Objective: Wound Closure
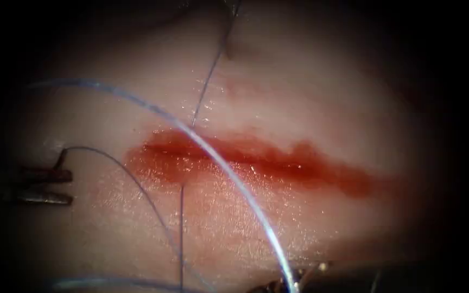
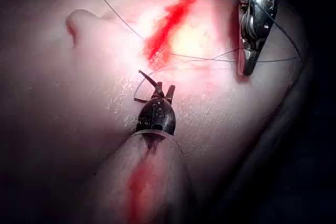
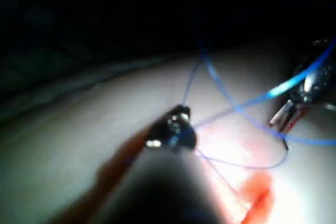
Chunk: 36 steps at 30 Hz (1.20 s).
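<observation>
L tool [image 1: 70, 187] at far left of endoscope view, well left of cut [image 1: 278, 163], over bare tissue [image 1: 310, 97]. Jaws spread, one above the other, nothing between them. Short dark piece [image 1: 61, 158] rising from upper jaw tip; cannot tell whether needle or thread end, nor whether just touching. Cannot place needle for sure.

Thin thread [image 1: 137, 182] running from top of that piece, arcing right and down past cut's left end toward lower edge.

R tool [image 1: 291, 283] at lower edge, below cut. Jaws pressed together, pinching thread: thick pale-blue strand sweeping from upper left, over cut near its left end, down into the tip.

Two more thin strands near cut's left end: one from top edge down to tissue just above cut, one from just below cut straight down. Where they enter tissue: too fine to tell.

Red fluid [image 1: 321, 171] pooled along cut, widest at left end.

L wrist view: L tool [image 2: 164, 88] w/ jaws apart, thin dark piece and small thread loop beside them; R tool [image 2: 248, 69] closed, thread crossing at tip.

R wrist view: R tool [image 3: 182, 114] w/ blue strands meeting at tip; L tool [image 3: 283, 119] beyond it, jaws apart.
</observation>
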### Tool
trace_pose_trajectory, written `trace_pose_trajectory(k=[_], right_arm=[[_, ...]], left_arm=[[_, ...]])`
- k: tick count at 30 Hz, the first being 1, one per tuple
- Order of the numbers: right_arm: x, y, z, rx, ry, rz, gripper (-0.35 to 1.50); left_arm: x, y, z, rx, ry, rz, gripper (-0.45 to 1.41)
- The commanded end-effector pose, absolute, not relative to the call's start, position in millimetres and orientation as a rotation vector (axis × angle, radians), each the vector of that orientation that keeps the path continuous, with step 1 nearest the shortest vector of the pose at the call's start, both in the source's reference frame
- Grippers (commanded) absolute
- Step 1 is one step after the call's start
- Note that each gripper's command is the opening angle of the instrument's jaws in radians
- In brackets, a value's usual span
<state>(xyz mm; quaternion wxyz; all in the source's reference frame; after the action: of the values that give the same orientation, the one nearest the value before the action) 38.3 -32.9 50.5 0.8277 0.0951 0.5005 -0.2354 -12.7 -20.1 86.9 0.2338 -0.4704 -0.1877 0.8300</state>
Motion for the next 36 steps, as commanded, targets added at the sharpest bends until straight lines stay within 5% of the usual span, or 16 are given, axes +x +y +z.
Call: trace_pose_trajectory(k=[1,9,10,11,13,17,36], right_arm=[[39.1,-34.5,50,0.226,1.082,-0.509,-0.35],[39.8,-35.2,48,0.271,1.121,-0.511,-0.35],[39.5,-34.1,47,0.232,1.125,-0.479,-0.25],[38.8,-32.5,47,0.195,1.131,-0.439,0.19],[38.1,-31.1,47,0.167,1.128,-0.401,0.52],[36.3,-27.6,47,0.101,1.105,-0.297,0.94],[34.5,-22.0,58,0.007,1.008,-0.208,0.79]], left_arm=[[-13.2,-20.9,87,-1.292,-0.521,2.277,-0.33],[-13.2,-20.9,87,-1.293,-0.524,2.277,-0.35],[-13.2,-20.9,87,-1.293,-0.524,2.277,-0.35],[-13.2,-21.0,87,-1.293,-0.524,2.277,-0.35],[-13.2,-21.0,87,-1.293,-0.525,2.277,-0.35],[-13.2,-21.0,87,-1.294,-0.527,2.278,-0.35],[-13.2,-21.4,88,-1.299,-0.535,2.28,-0.35]])
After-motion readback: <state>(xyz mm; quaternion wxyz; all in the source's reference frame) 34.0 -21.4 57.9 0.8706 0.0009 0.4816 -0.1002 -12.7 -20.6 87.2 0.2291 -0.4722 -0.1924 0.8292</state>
